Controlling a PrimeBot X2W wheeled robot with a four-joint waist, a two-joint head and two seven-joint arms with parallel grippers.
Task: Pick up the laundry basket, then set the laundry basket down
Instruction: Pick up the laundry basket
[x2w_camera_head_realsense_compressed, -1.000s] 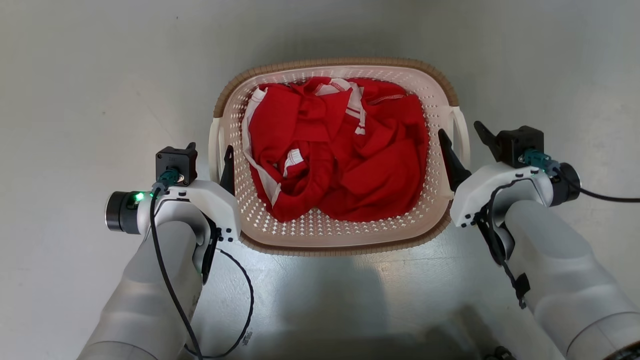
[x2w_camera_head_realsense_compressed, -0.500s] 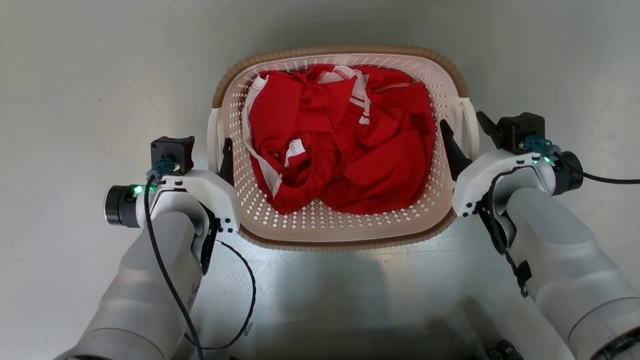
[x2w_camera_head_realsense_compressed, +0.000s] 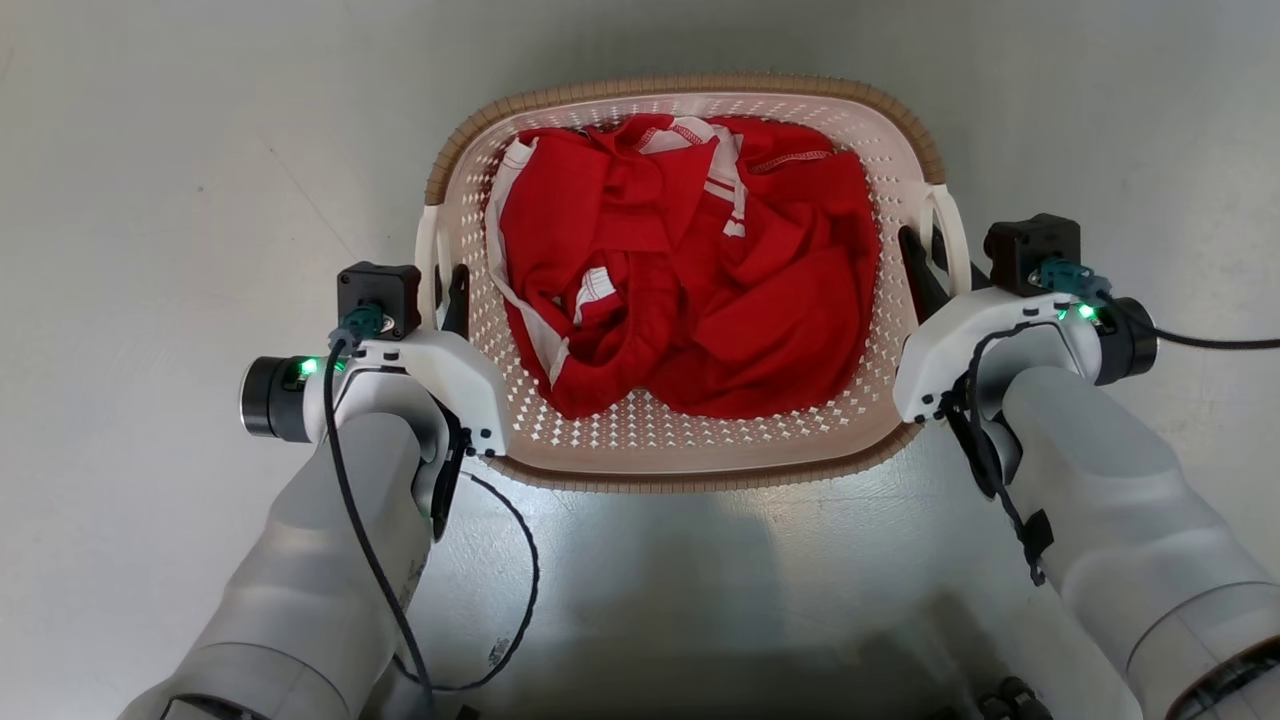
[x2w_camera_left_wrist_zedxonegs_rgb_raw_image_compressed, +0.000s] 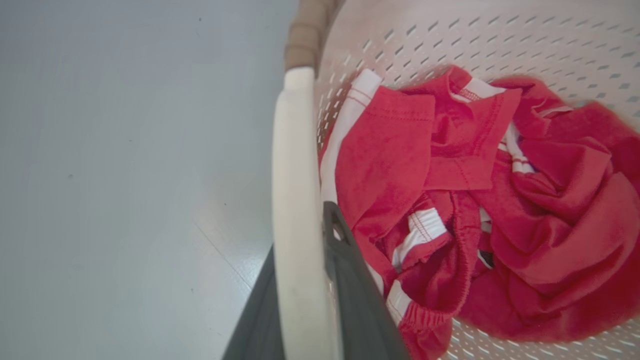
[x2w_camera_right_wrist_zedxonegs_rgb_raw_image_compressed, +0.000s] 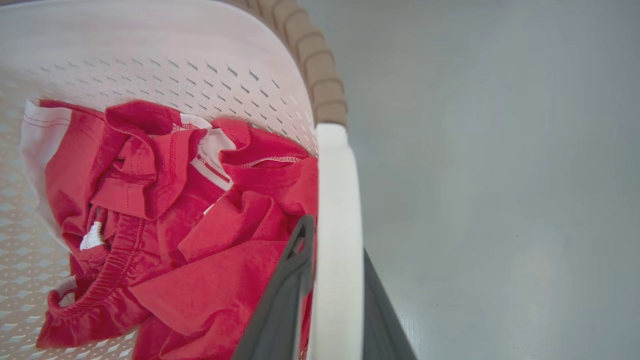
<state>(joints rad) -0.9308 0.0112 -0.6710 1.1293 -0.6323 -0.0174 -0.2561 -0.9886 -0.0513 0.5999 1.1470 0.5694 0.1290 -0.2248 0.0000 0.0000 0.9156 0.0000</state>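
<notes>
Head view: the laundry basket (x2w_camera_head_realsense_compressed: 690, 455) lies centred between both forearms against the grey floor (x2w_camera_head_realsense_compressed: 150, 180), mouth up, its long axis running left to right, with red clothes (x2w_camera_head_realsense_compressed: 740, 300) heaped inside.

Left wrist view: the left gripper (x2w_camera_left_wrist_zedxonegs_rgb_raw_image_compressed: 300, 235) is clamped on the white left handle (x2w_camera_left_wrist_zedxonegs_rgb_raw_image_compressed: 295, 150), 1 finger inside the wall and 1 outside.

Right wrist view: the right gripper (x2w_camera_right_wrist_zedxonegs_rgb_raw_image_compressed: 335, 240) pinches the right handle (x2w_camera_right_wrist_zedxonegs_rgb_raw_image_compressed: 337, 165) likewise, its 2 fingers pressed against it.

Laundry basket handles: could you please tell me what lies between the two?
Between the left handle and right handle lies the laundry basket's perforated inside, holding crumpled red clothes, as the head view shows.
</notes>
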